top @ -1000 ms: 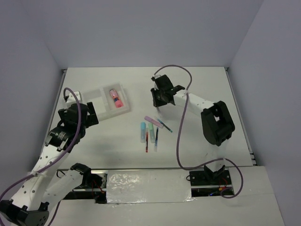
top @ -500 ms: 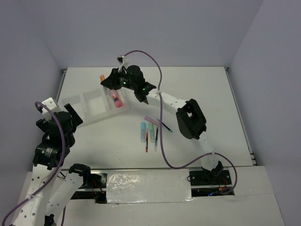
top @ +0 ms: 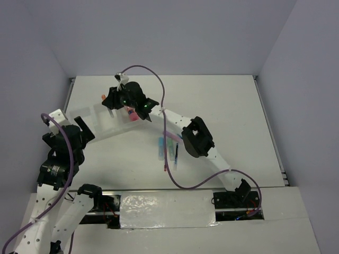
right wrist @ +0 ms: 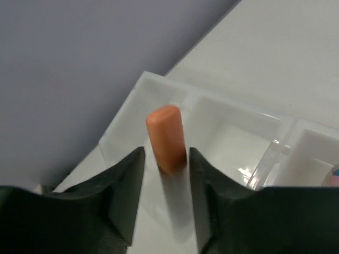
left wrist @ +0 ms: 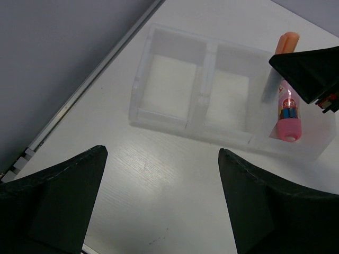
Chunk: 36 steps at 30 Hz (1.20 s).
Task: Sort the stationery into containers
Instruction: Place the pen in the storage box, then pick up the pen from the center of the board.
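Our left pincer (left wrist: 162, 159) hangs over the table (top: 238, 116) with its two fingers as far apart as they go. Nothing is between them. The tray (left wrist: 159, 119) lies just ahead of this pincer, a little to the right. Its three boxes sit in a row. The two boxes nearest this pincer have nothing in them.

Our right pincer (right wrist: 165, 159) reaches far over to the left and hangs above the tray. It is letting go of the orange highlighter (right wrist: 166, 132). The orange cap sticks out past the fingertips, above the far side of the tray. We cannot tell which box it is over.

The pink marker (left wrist: 288, 119) lies just under the right pincer, in the right end box.

More things lie on the table, well apart from the right pincer, to its right and closer to the arm bases. There we see a blue highlighter (top: 160, 148), a red pen (top: 166, 160), a green highlighter (top: 170, 144) and a dark pen (top: 176, 155), close side by side.
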Motion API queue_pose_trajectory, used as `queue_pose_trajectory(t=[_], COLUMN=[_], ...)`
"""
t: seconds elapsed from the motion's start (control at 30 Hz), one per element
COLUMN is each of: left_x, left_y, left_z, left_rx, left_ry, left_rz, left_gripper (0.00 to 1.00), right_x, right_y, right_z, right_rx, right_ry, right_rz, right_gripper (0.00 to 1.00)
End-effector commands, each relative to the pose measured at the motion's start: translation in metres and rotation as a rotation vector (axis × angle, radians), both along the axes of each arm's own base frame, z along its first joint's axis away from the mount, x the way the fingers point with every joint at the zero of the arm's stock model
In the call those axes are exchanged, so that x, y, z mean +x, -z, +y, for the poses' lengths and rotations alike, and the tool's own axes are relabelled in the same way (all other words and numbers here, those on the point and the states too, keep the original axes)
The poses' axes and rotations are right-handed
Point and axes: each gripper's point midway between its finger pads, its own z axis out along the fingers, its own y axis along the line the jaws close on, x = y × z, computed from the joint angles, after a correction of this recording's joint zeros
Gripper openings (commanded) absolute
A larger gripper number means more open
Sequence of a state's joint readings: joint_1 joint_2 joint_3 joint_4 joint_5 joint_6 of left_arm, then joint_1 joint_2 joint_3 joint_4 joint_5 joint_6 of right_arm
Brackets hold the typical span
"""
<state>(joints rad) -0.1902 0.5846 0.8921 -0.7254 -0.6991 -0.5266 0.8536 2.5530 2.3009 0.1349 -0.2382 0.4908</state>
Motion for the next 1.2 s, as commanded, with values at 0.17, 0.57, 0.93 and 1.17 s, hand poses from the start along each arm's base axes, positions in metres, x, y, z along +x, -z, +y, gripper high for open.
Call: queue_pose_trajectory(t=[0.17, 0.57, 0.93, 1.17], left_x=[0.005, 0.047, 0.053, 0.067], left_y=[-0.011, 0.041, 0.16, 0.198], left_z=[-0.003, -0.126, -0.302, -0.325], left_rx=[-0.009, -0.188, -0.165, -0.099], left_ry=[0.024, 0.407, 0.633, 0.629], left_rz=[-0.051, 0.217, 0.486, 0.555], left_gripper=[0.99, 0.99, 0.98, 0.93], right_x=[0.002, -0.05, -0.167, -0.189], right_y=[-0.034, -0.145, -0.045, -0.028], right_z=[-0.003, -0.301, -0.425, -0.43], right_rx=[-0.024, -0.213, -0.456, -0.464], right_ry=[0.039, 0.711, 0.673, 0.599], right_rz=[-0.09, 0.006, 0.133, 0.133], right_gripper=[0.78, 1.0, 1.0, 1.0])
